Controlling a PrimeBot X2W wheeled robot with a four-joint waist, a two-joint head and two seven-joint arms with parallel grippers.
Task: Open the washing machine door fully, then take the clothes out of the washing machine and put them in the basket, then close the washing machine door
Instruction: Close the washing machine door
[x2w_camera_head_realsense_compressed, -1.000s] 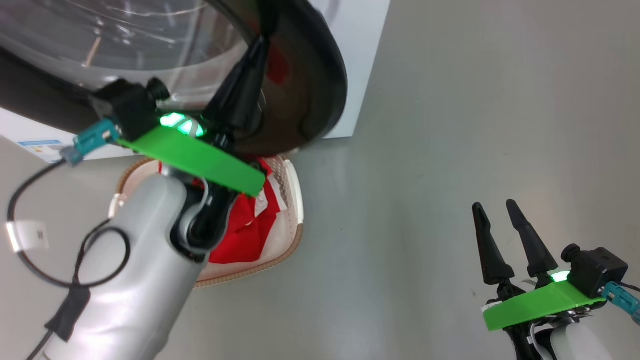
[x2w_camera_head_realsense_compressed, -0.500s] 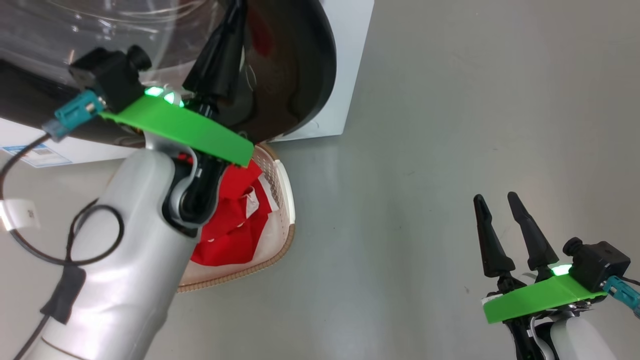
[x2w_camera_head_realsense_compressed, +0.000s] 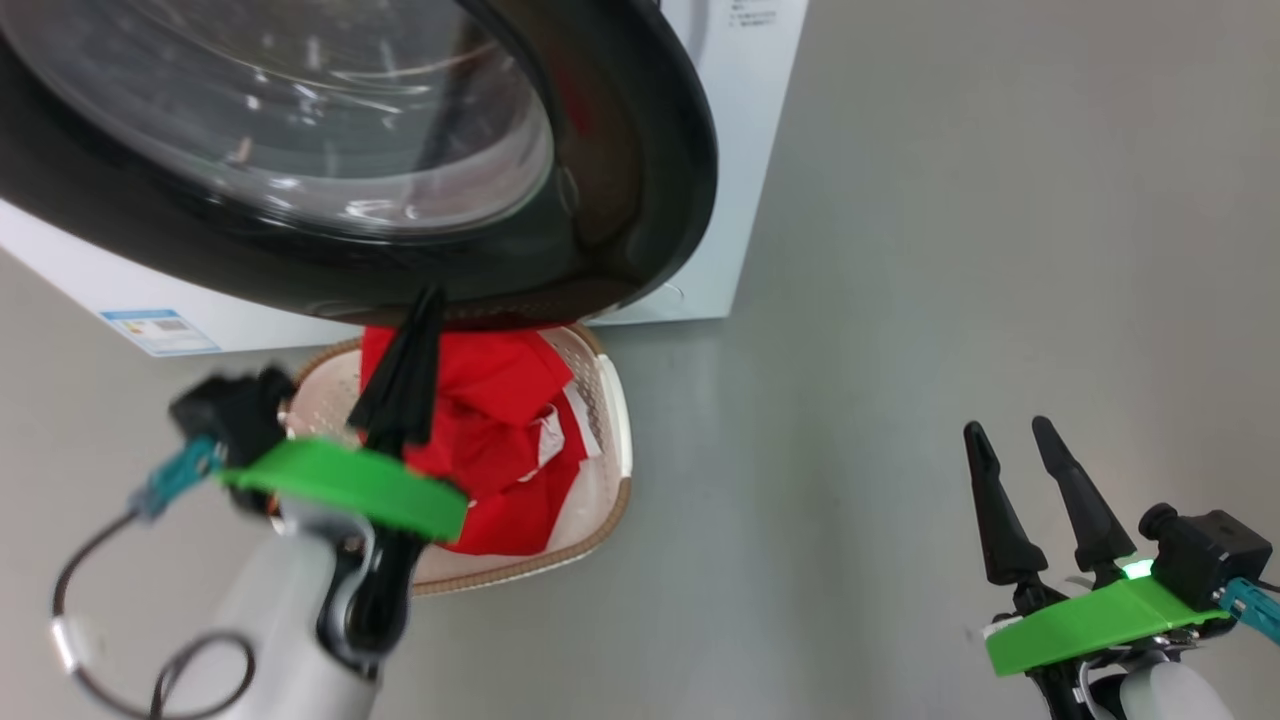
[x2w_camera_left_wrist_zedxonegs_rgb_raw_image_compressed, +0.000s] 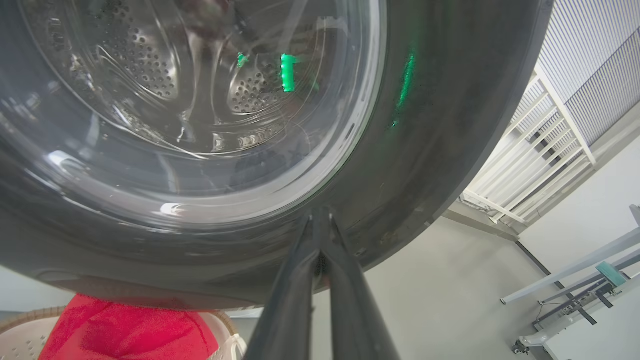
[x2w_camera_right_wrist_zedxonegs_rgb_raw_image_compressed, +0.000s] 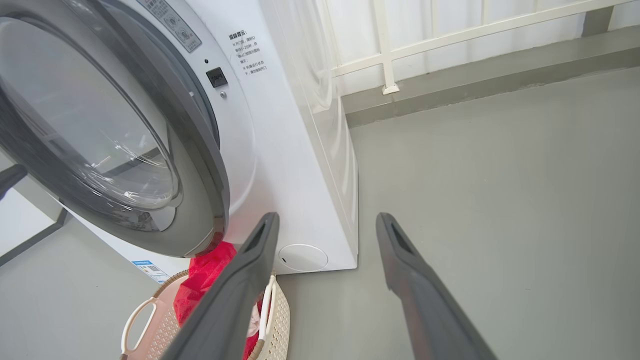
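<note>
Two of the three steps look done. The bright red garments with white trim (x2w_camera_head_realsense_compressed: 490, 400) lie heaped in the small cream-white perforated plastic basket with a brown woven-look rim (x2w_camera_head_realsense_compressed: 612, 440). The basket sits on the grey floor (x2w_camera_head_realsense_compressed: 900, 300), just in front of the large white boxy washing machine (x2w_camera_right_wrist_zedxonegs_rgb_raw_image_compressed: 300, 175).

What remains is shutting the big round door with its glossy black rim and bulging clear glass window (x2w_camera_head_realsense_compressed: 640, 200). In the right wrist view the door stands ajar, its lower edge hanging over the basket.

The left gripper (x2w_camera_head_realsense_compressed: 428, 300) is clenched on nothing, its tips together at the door's lower black rim. Whether they press on it or stop just short is hard to tell.

A good close means pushing on the rim rather than the glass. The push should be steady and follow the door's arc until the latch catches. The tapered tips could skid off that glossy curve, so squarer contact would help. The right gripper (x2w_camera_head_realsense_compressed: 1008, 432) is spread wide and empty, well apart over bare floor, and is best kept out of the swing.

Against a second ago, the head camera has shifted, so everything sits differently. Allowing for that, the left fingers then lay higher on the rim, with the pale forearm across the basket. Now they point up at the lowest edge and more of the clothes show. The right gripper looks unchanged.
</note>
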